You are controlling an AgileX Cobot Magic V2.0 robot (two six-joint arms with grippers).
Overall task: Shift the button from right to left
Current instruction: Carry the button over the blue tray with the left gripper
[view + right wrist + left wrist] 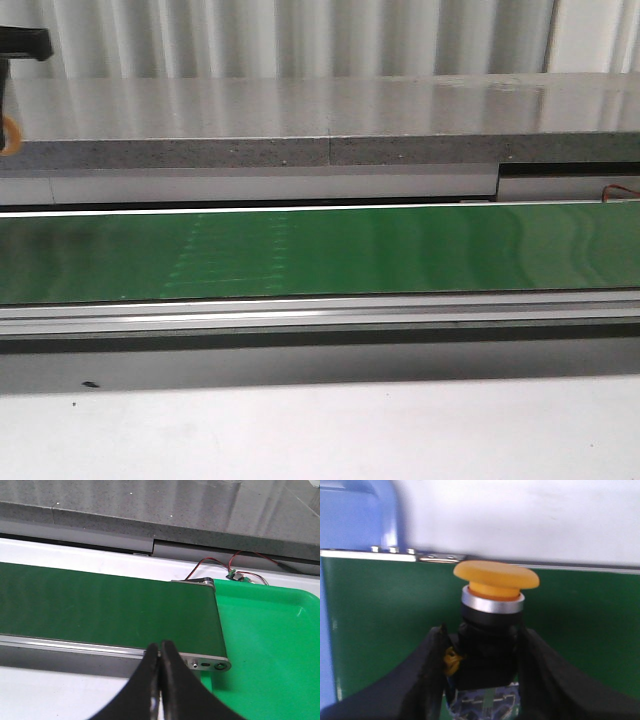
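The button shows best in the left wrist view: a round yellow cap, a silver ring, a black collar and a blue-grey base. My left gripper is shut on its black body, both black fingers pressed against its sides, over the green conveyor belt. My right gripper is shut and empty, its tips touching, above the near rail at the belt's right end. Part of my left gripper and the button's cap show at the left edge of the front view.
The green belt runs across the front view between metal rails, with a grey stone ledge behind. A green tray lies past the belt's right end, near red wires. A blue bin stands at the belt's left end.
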